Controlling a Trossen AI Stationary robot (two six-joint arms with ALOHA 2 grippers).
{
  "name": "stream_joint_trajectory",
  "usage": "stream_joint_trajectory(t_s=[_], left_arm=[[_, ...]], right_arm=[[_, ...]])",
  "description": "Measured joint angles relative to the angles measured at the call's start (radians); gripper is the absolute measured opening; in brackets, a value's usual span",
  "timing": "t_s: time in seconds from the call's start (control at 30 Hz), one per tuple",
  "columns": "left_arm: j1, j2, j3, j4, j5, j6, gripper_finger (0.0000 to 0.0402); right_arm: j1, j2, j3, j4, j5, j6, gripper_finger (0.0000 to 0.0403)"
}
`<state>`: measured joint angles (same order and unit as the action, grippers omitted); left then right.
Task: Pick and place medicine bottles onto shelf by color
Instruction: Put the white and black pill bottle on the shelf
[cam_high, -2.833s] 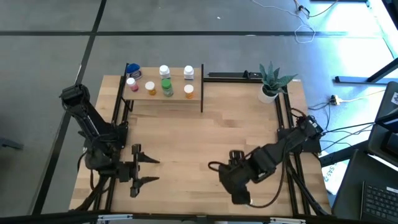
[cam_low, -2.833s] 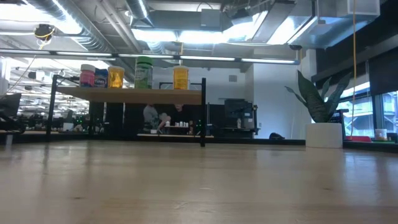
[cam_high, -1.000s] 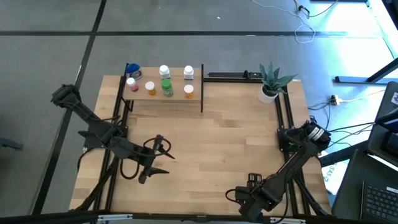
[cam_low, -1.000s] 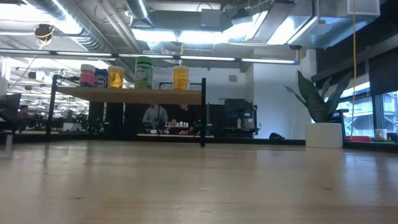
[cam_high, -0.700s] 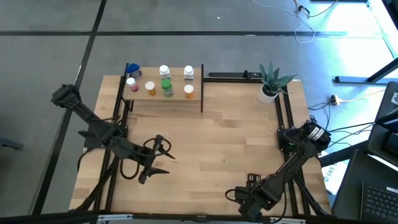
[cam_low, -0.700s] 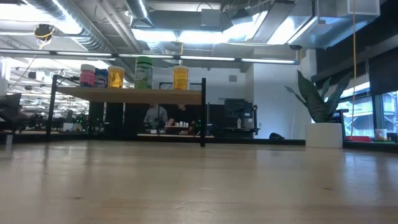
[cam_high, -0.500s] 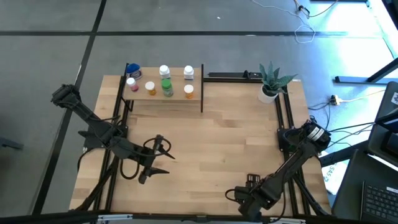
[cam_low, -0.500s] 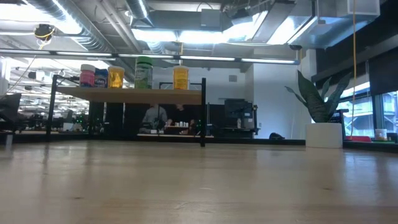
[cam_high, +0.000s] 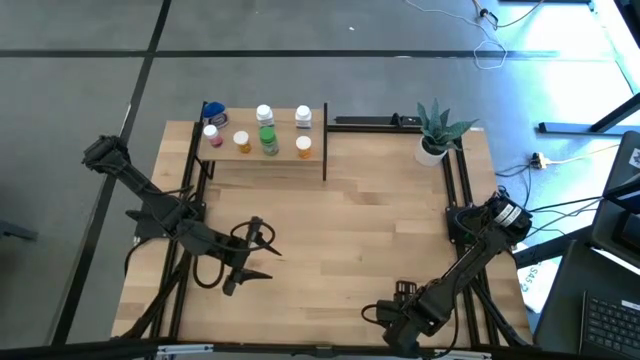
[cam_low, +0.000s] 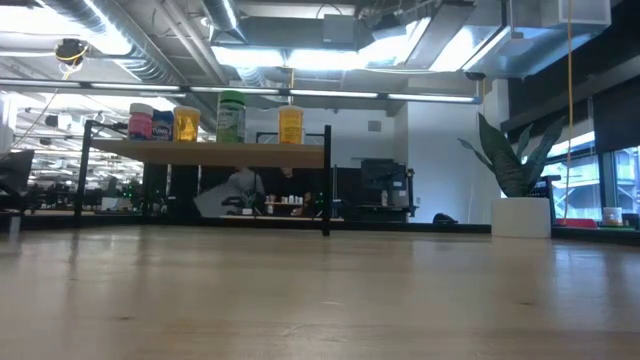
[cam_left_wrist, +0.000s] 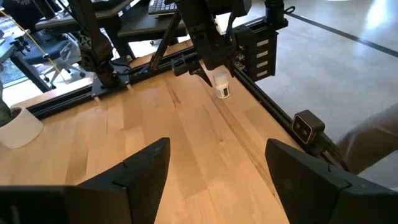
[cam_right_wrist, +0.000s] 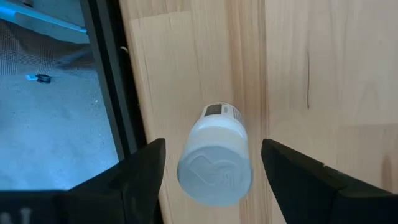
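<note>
Several medicine bottles (cam_high: 268, 138) with pink, blue, orange, green and white bodies stand on the shelf (cam_high: 262, 162) at the table's far left; the low view shows the bottles (cam_low: 231, 117) in a row on the shelf (cam_low: 205, 153). One white bottle (cam_right_wrist: 216, 165) stands upright on the table by the near edge, also seen as the white bottle (cam_left_wrist: 222, 84) in the left wrist view. My right gripper (cam_right_wrist: 213, 149) points down over it, open, one finger on either side with a gap. My left gripper (cam_high: 252, 256) hangs open over the table's left part.
A potted plant (cam_high: 435, 130) stands at the far right corner. Black frame rails (cam_right_wrist: 109, 74) run along the table's edges, one right beside the white bottle. Bare wood (cam_high: 350, 220) lies between the shelf and the arms. A person moves in the room behind the shelf.
Over the last second neither arm nor any bottle has visibly moved. Before that, my right gripper swung from the table's middle toward the near edge, and my left gripper shifted a little toward the far side and turned.
</note>
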<state>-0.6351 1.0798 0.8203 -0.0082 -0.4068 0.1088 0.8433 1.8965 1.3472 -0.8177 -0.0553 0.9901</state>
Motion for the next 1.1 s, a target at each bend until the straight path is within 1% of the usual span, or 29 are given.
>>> stream_joint_trajectory(t_s=[0.17, 0.53, 0.67, 0.93, 1.0, 1.1], left_arm=[[0.000, 0.000, 0.000, 0.000, 0.000, 0.000, 0.0259], [0.000, 0.000, 0.000, 0.000, 0.000, 0.000, 0.0259], [0.000, 0.000, 0.000, 0.000, 0.000, 0.000, 0.0259], [0.000, 0.000, 0.000, 0.000, 0.000, 0.000, 0.0259], [0.000, 0.000, 0.000, 0.000, 0.000, -0.001, 0.0259], [0.000, 0.000, 0.000, 0.000, 0.000, 0.000, 0.0259]], right_arm=[[0.000, 0.000, 0.000, 0.022, 0.001, 0.005, 0.0267], [0.000, 0.000, 0.000, 0.014, 0.020, 0.085, 0.0263], [0.000, 0.000, 0.000, 0.006, 0.019, 0.107, 0.0240], [0.000, 0.000, 0.001, -0.001, 0.019, 0.108, 0.0166], [0.000, 0.000, 0.001, -0.005, 0.019, 0.111, 0.0155], [0.000, 0.000, 0.002, -0.005, 0.034, 0.135, 0.0154]])
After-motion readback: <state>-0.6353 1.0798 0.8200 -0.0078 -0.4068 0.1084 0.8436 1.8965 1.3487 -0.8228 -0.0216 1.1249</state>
